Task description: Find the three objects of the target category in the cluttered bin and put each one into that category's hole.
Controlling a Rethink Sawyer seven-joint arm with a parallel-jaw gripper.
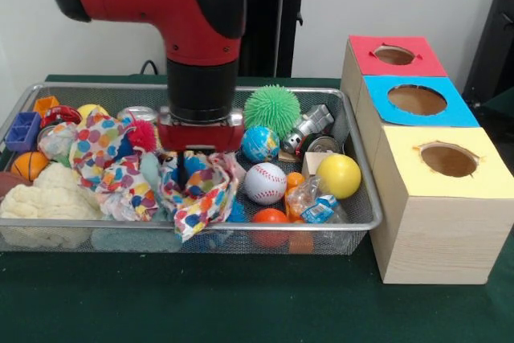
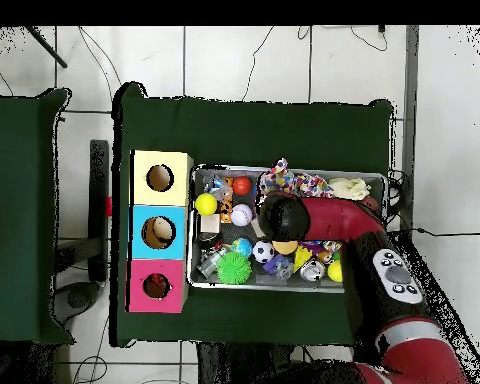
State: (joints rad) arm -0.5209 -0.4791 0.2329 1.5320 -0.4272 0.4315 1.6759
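Down in the middle of the wire bin [image 1: 353, 226], the hand [image 1: 199, 153] is pushed into a spotted cloth [image 1: 197, 190], and whether it is open or closed cannot be told, since the cloth hides its tips. No plush animal shows clearly among the clutter around it; a baseball [image 1: 265, 182] lies just right of the hand and a green spiky ball [image 1: 271, 108] farther back. Well to the right, at the far end of the row of boxes on the green desk [image 1: 241, 303], stands the red-topped box with its round hole [image 1: 394, 55]
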